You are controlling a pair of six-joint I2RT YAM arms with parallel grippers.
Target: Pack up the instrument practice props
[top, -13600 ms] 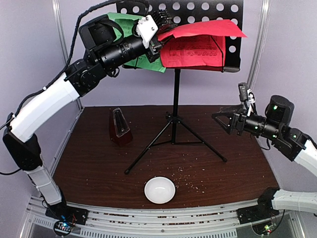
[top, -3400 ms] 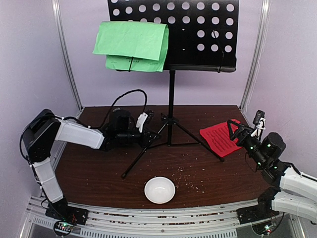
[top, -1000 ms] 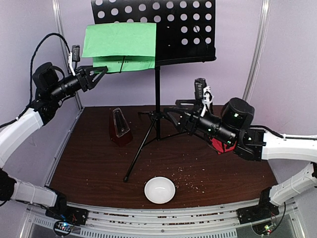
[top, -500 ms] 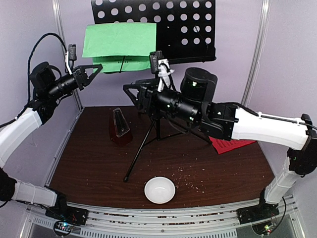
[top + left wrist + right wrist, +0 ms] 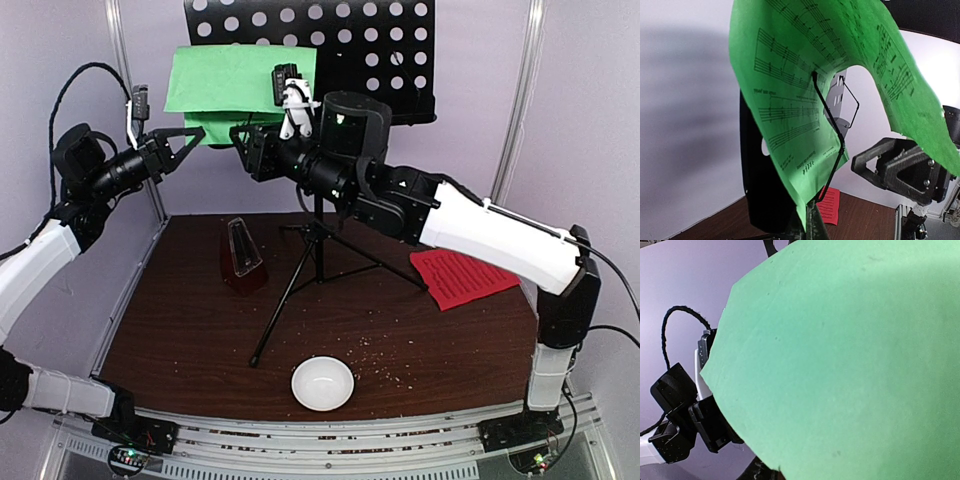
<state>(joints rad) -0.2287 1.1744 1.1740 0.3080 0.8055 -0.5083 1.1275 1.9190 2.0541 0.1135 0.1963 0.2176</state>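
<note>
Where the stand (image 5: 405,108) rises at the far middle of the table (image 5: 190,340), the green sheet (image 5: 240,80) hangs folded over the left part of its black desk, high above the tabletop. In the top view the left gripper (image 5: 200,132) reaches in from the left. Its fingers are closed to a point at the sheet's lower left edge, and they seem to pinch the paper there. The right arm (image 5: 470,225) stretches across in front of the stand. The right gripper (image 5: 240,152) sits just right of the left one, in front of the sheet's lower edge, fingers partway apart. Whether they touch the paper I cannot tell. The metronome (image 5: 242,258) stands upright on the table, left of the tripod legs. The red sheet (image 5: 468,278) lies flat on the right side. A white bowl (image 5: 322,383) sits near, in the middle.

In the left wrist view the green sheet, printed with staves, curves close over the lens and narrows toward the bottom edge. A thin black wire (image 5: 837,125) of the stand runs down across it. The desk shows dark behind it on the left. The right gripper is beside the sheet at lower right, and the red sheet is a small patch on the table below.

In the right wrist view the sheet's blank side fills nearly everything, and no fingers show. The left arm (image 5: 677,435) and a black cable (image 5: 675,320) appear at the left.
</note>
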